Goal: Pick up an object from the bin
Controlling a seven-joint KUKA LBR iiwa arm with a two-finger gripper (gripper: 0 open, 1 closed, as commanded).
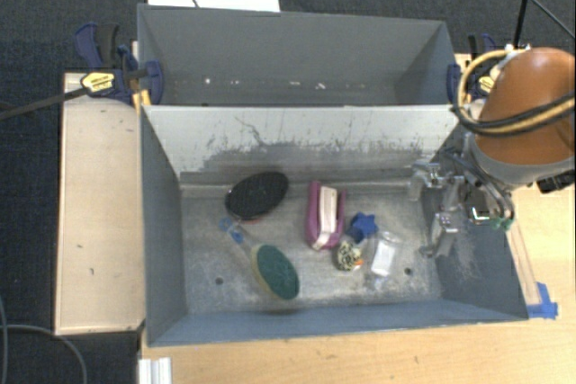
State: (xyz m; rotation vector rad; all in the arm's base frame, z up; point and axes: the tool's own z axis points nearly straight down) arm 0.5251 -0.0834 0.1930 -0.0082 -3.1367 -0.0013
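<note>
My gripper [438, 227] hangs low at the bin's right side, close to the right wall, with nothing seen in it. Nearest to it, a little to its left, a small clear plastic packet [382, 255] lies on the floor. Beside the packet are a small blue piece [363, 226] and a speckled roundish lump [349, 259]. Further left a purple and pink packaged item [322, 216] lies lengthwise.
A black oval brush [256, 193] rests near the back wall at centre left. In front of it lies a green oval pad [276, 272] on a clear blue handle. The arm's orange cover and cables overhang the bin's right rim.
</note>
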